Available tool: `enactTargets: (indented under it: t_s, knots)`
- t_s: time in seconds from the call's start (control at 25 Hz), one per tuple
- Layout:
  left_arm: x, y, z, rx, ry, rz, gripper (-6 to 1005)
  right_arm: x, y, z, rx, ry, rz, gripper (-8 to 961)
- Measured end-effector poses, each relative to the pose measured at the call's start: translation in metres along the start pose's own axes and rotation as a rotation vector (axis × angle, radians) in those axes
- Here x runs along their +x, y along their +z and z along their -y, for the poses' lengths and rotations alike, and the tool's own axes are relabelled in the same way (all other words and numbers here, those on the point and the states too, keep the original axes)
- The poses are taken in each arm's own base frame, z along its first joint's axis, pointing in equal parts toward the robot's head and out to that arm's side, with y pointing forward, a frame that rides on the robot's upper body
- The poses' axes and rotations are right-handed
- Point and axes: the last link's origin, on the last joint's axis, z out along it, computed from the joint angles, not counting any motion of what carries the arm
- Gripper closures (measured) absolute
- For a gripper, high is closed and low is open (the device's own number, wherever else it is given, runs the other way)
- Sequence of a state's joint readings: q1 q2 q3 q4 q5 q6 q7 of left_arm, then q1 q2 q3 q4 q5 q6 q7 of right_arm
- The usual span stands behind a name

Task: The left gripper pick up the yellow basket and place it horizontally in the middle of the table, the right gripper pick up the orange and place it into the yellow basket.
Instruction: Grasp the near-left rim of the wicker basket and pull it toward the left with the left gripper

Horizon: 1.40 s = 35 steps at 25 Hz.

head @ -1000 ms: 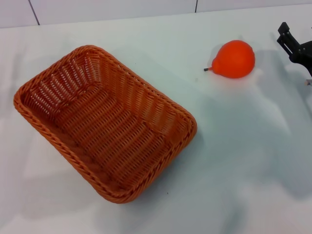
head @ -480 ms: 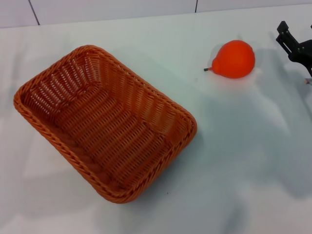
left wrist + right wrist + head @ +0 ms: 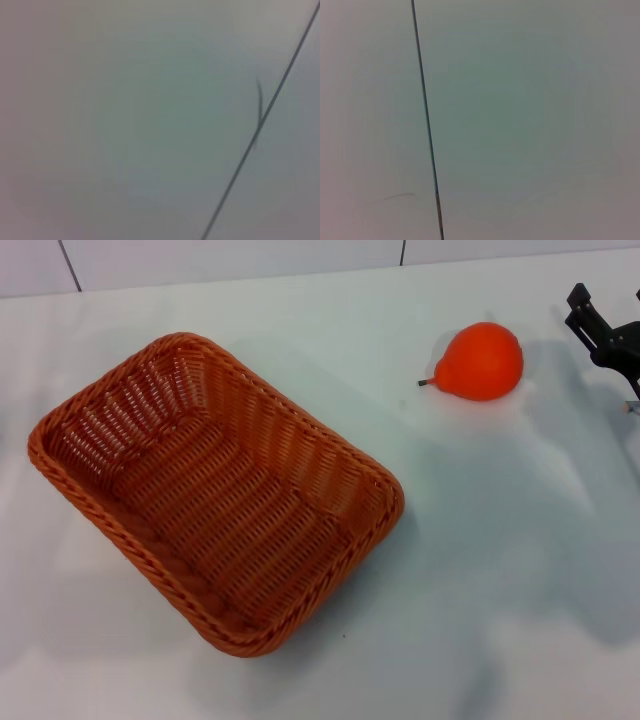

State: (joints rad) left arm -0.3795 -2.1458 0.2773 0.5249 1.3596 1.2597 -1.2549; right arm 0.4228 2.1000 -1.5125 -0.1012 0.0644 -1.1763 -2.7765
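Observation:
The basket (image 3: 215, 490), orange-brown woven wicker, sits empty and diagonal on the white table (image 3: 500, 570), left of the middle in the head view. The orange (image 3: 482, 361) lies on the table at the back right, well apart from the basket, with its stem pointing left. My right gripper (image 3: 577, 308) shows in part at the right edge, to the right of the orange and not touching it. It is open and empty. My left gripper is out of view. Both wrist views show only bare white surface.
A thin dark seam line crosses the left wrist view (image 3: 260, 120) and the right wrist view (image 3: 426, 120). A tiled wall (image 3: 230, 260) runs along the table's far edge. Bare tabletop lies between the basket and the orange.
Almost nothing. My right gripper has shifted very slightly at the right edge. The basket and the orange have not moved.

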Motion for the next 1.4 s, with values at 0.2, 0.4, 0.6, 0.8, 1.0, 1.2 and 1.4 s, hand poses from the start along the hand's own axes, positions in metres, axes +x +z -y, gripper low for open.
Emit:
enactTargets:
  t_s: [0.2, 0.4, 0.6, 0.8, 1.0, 1.2, 1.4]
  knots:
    - [0.026, 0.035, -0.02, -0.19, -0.052, 0.183, 107, 0.0, 0.0, 0.0, 0.002, -0.001, 0.0, 7]
    - [0.035, 0.08, -0.052, -0.355, -0.023, 0.555, 107, 0.0, 0.001, 0.002, 0.007, -0.001, -0.001, 6]
    - [0.034, 0.11, -0.077, -0.402, 0.114, 0.819, 108, 0.0, 0.002, 0.006, 0.026, -0.003, 0.002, 7]
    - [0.028, 0.125, -0.09, -0.39, 0.268, 0.981, 108, -0.001, 0.001, 0.006, 0.03, 0.005, 0.005, 6]
    - [0.016, 0.127, -0.097, -0.379, 0.416, 1.14, 108, -0.002, -0.002, 0.005, 0.027, 0.021, 0.006, 6]
    - [0.003, 0.126, -0.099, -0.327, 0.557, 1.22, 109, -0.003, -0.004, 0.006, 0.033, 0.019, 0.006, 7]
    - [-0.005, 0.125, -0.096, -0.286, 0.625, 1.228, 109, -0.003, -0.004, 0.008, 0.049, 0.015, 0.009, 7]
